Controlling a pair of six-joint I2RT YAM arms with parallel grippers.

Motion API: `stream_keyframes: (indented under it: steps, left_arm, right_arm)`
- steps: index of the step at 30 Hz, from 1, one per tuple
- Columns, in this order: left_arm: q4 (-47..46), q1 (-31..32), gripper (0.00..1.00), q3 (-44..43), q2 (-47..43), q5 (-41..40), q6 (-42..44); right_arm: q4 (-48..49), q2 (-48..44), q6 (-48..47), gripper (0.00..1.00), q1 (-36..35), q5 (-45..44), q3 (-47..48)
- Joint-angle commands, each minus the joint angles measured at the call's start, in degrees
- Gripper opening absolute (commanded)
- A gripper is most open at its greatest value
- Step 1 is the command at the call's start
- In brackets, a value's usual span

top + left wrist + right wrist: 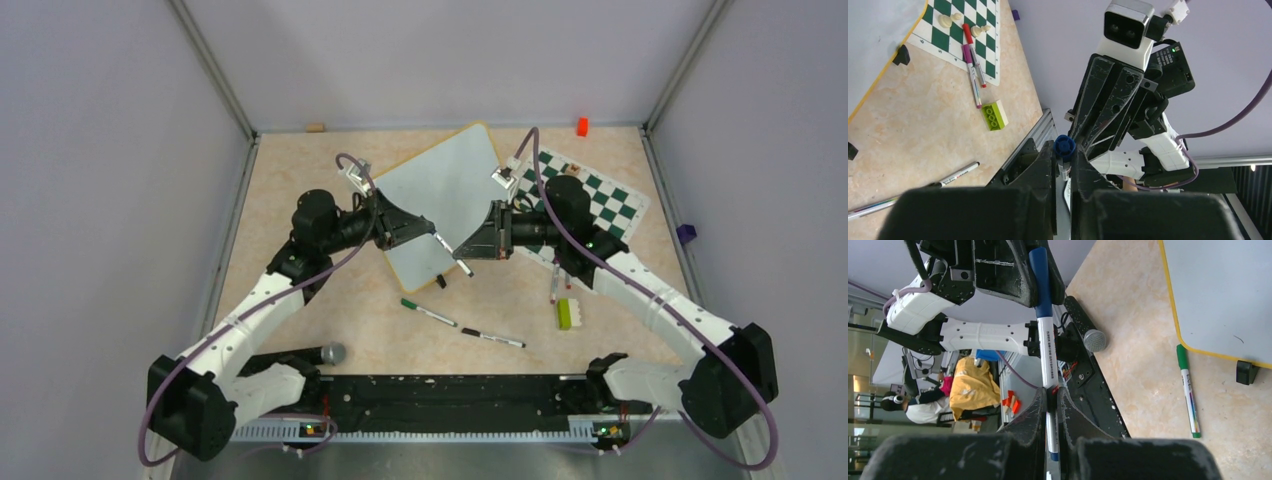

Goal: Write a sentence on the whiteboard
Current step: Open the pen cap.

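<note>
Shows whiteboard [440, 195] blank at twelve o'clock; pinches one capped marker [1045, 347] with left gripper [1064, 161] and right gripper [1050, 401] together; leaves uncapping, writing.

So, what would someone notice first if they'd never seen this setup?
The two arms meet mid-table, holding one marker between them: the left gripper is shut on its blue capped end and the right gripper on its barrel. Under and behind them the whiteboard lies askew with no writing visible. A chessboard is to its right and a green pen lies in front.
</note>
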State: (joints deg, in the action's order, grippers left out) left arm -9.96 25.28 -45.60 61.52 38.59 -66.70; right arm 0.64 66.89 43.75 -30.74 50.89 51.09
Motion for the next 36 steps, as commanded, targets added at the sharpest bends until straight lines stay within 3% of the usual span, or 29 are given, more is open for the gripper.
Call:
stream_keyframes:
  steps: [1, 6, 8, 13, 18, 23, 31, 36]
  left_arm:
    - [-2.10, 0.34, 0.00, -0.22, 0.12, 1.41, 0.85]
    - [-2.31, 0.32, 0.00, 1.45, -2.63, -1.85, 0.98]
    - [-2.83, 0.36, 0.00, 2.10, -4.15, -3.51, 0.64]
    - [-3.08, 0.36, 0.00, 3.39, -8.44, -6.64, 0.19]
    - [-7.92, 0.25, 0.00, 7.14, -11.94, -10.54, -4.32]
    - [-20.97, 0.36, 0.00, 12.26, -13.09, -14.86, -12.64]
    - [-22.74, 0.94, 0.00, 10.82, -14.15, -18.43, -10.90]
    - [-23.33, 1.12, 0.00, 12.09, -16.17, -21.21, -9.89]
  right_arm:
    - [1.79, 0.25, 0.61, 0.00, -1.14, -0.03, 1.96]
    - [1.69, -0.82, 1.07, 0.02, -1.07, -2.14, 1.40]
    - [2.45, -1.50, 1.71, 0.16, -1.10, -2.93, 0.69]
    - [5.26, -3.88, 4.27, 0.69, -1.07, -6.49, -1.72]
    - [11.39, -11.34, 9.51, 0.85, -1.51, -19.61, -7.74]
    - [16.77, -17.29, 12.16, 0.88, -6.11, -33.93, -11.60]
    - [20.15, -14.11, 10.50, 0.89, -19.46, -47.93, -9.98]
    - [23.92, -11.02, 10.97, 0.89, -23.09, -51.96, -8.60]
